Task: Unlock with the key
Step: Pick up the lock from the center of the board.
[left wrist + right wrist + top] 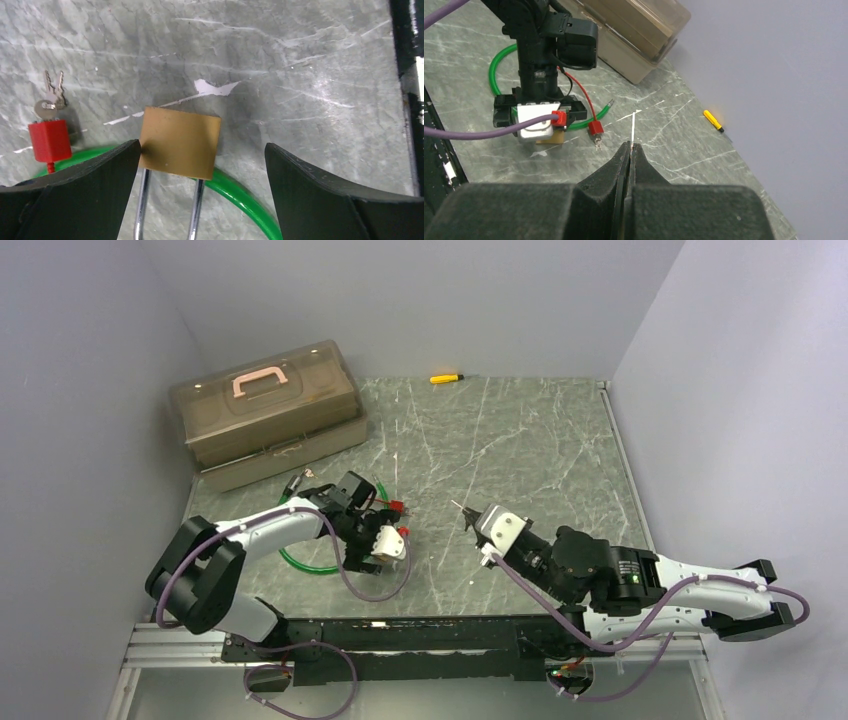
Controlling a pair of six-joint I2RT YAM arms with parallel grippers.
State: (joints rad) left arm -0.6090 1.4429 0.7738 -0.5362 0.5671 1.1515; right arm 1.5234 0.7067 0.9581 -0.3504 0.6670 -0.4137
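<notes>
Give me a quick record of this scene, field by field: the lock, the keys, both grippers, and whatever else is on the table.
padlock: brass body, lying flat on the table
keys: small bunch on a ring by a red block, beside the padlock, not in it
green cable: curves past the shackle; threaded or not, cannot tell
left gripper: open, one finger on each side of the padlock
right gripper: shut, well apart from the padlock
other: closed toolbox at far left; yellow screwdriver at the far edge
</notes>
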